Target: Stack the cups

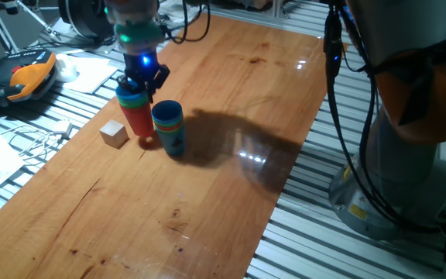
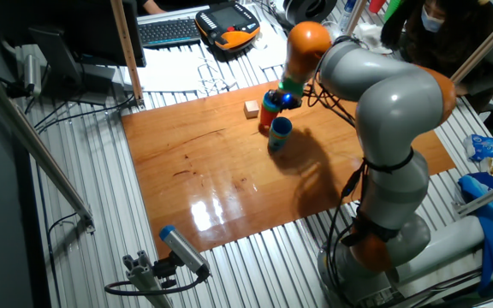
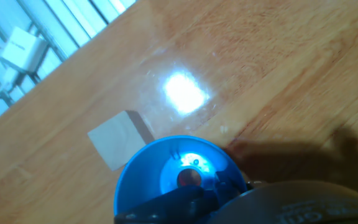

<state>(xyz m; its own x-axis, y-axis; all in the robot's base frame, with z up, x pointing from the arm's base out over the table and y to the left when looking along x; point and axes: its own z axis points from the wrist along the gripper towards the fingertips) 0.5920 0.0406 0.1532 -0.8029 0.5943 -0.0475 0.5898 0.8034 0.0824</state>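
A stack of cups with a red cup at the bottom and green and blue rims on top is held just above the wooden table. Right of it stands a second stack of blue cups. My gripper sits directly on top of the red-based stack, shut on the rim of the top blue cup. In the hand view a dark finger lies across that cup's near rim. The blue stack stands apart from the gripper.
A small pale wooden cube lies just left of the red-based stack, also visible as the cube and the cube. A teach pendant and cables lie beyond the table's left edge. The robot base stands at the right.
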